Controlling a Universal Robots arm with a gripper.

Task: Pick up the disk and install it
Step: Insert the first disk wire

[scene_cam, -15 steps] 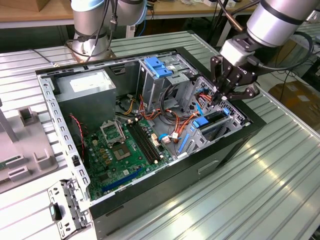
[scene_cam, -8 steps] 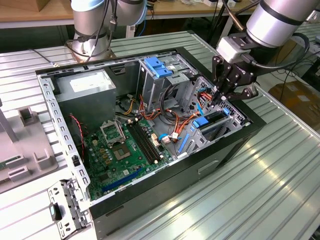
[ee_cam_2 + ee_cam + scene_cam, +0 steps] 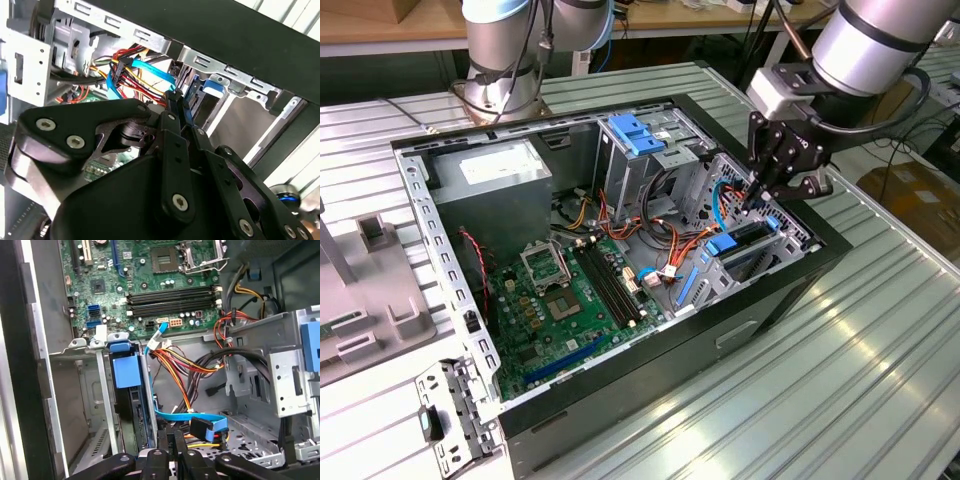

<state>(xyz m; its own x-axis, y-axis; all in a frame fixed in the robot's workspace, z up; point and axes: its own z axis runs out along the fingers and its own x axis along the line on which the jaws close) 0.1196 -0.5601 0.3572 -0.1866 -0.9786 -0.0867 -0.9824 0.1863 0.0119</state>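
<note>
Gripper [image 3: 757, 196], fingers drawn together with nothing between them, is lowered inside the open computer case [image 3: 450, 275] at the drive bay, among the blue and orange cables [image 3: 200, 427]. The disk [image 3: 131, 405] sits upright in that bay, just beside the fingertips, blue rail tab [image 3: 125, 371] uppermost. Motherboard [image 3: 570, 300] lies beyond the bay.
</note>
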